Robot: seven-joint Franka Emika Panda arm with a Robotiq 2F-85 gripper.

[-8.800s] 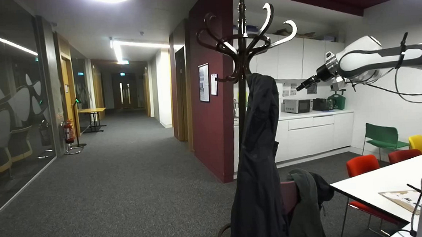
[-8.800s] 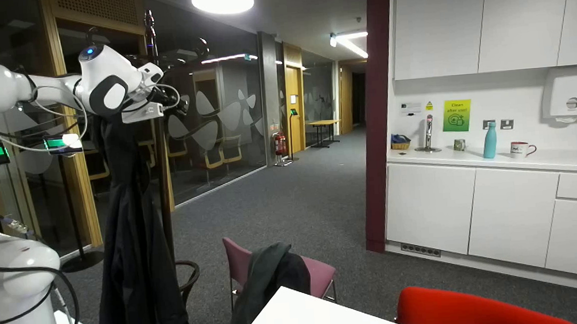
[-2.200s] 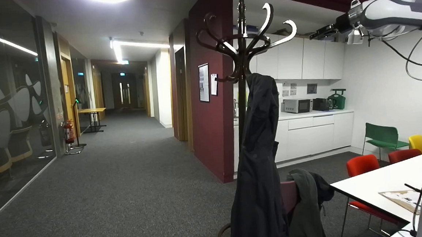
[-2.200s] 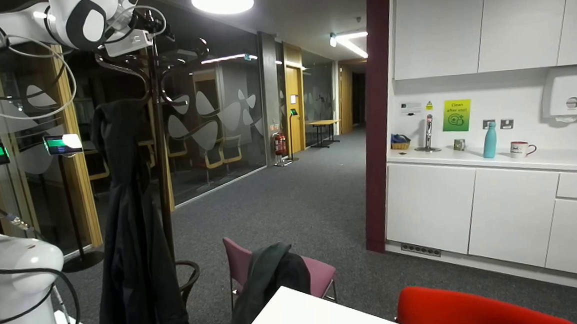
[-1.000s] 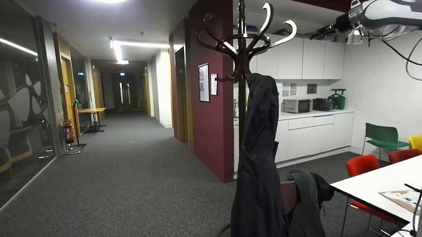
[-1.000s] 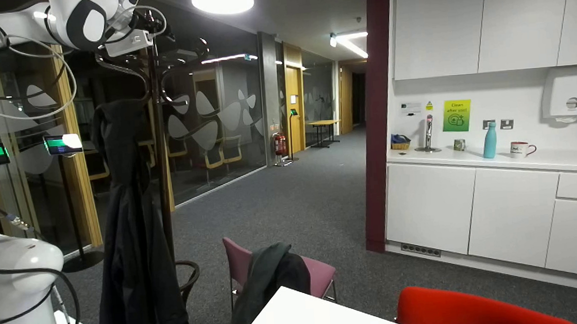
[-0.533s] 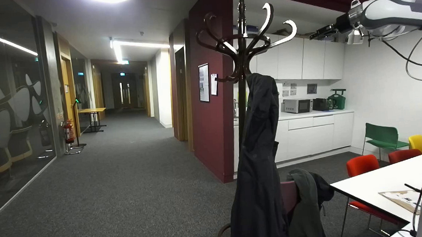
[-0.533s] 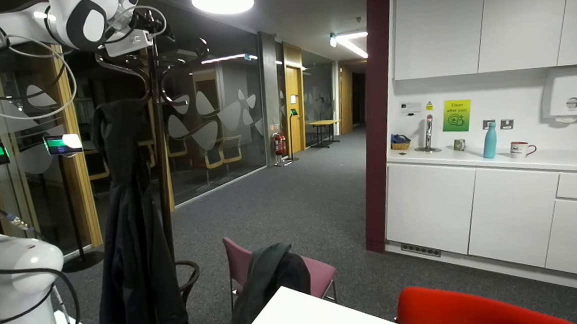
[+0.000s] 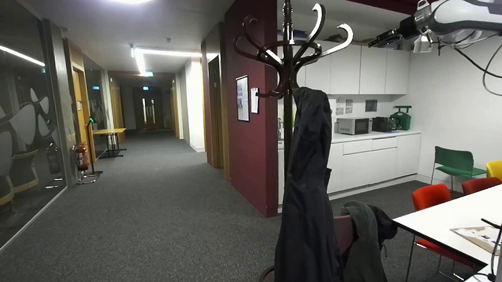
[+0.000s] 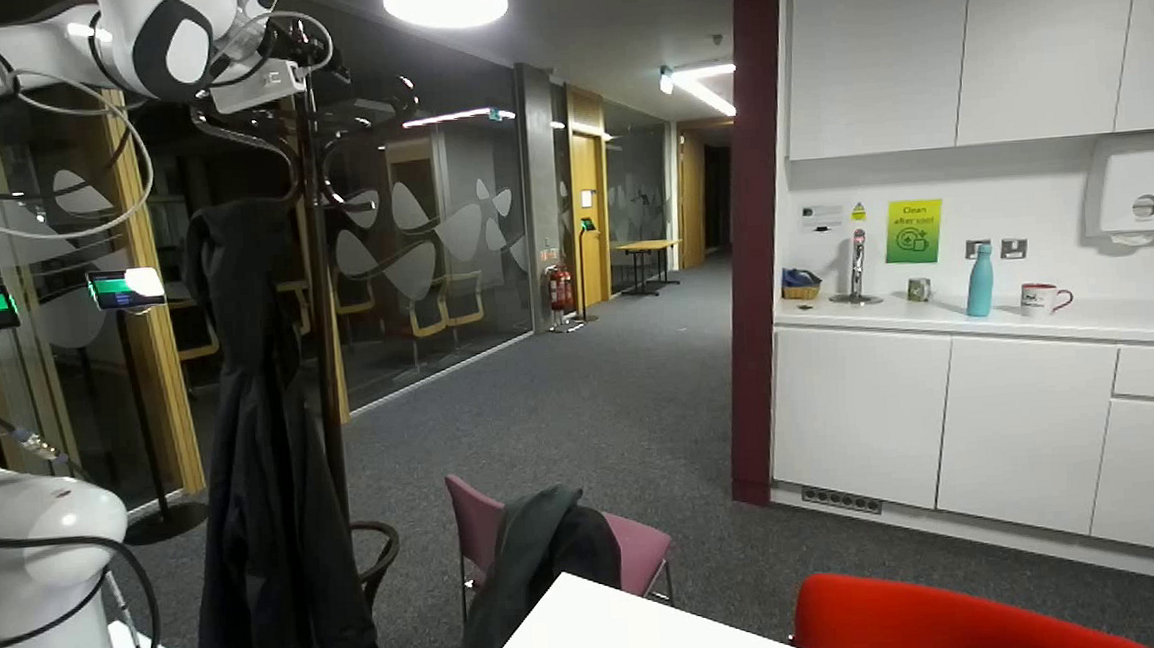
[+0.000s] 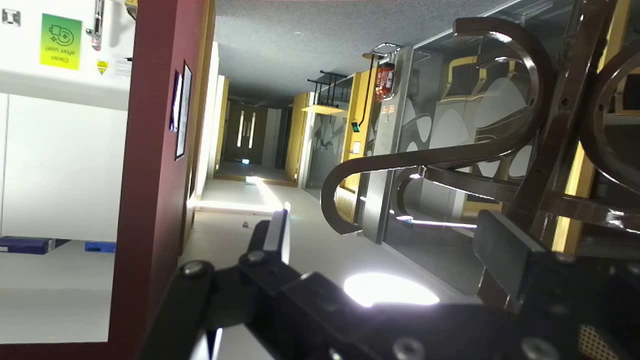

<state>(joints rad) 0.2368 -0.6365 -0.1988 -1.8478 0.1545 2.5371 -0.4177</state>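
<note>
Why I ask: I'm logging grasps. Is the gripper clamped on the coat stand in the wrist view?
No: the gripper is open, its fingers wide apart, and the coat stand shows beyond them.

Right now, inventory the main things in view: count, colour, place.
Coat stand: one, dark brown, right side of wrist view.
Coat: one, black, hung on the coat stand.
Jacket: one at least, grey-green, over the purple chair.
Bottle: one, turquoise, on the counter.
Mug: one, white with red handle, beside the bottle.
Microwave: one, silver, on the counter.
Fire extinguisher: one, red, by the grey pillar.
Robot arm: one, white and black, raised.
Fingers: two, black, spread apart near the coat stand.
</note>
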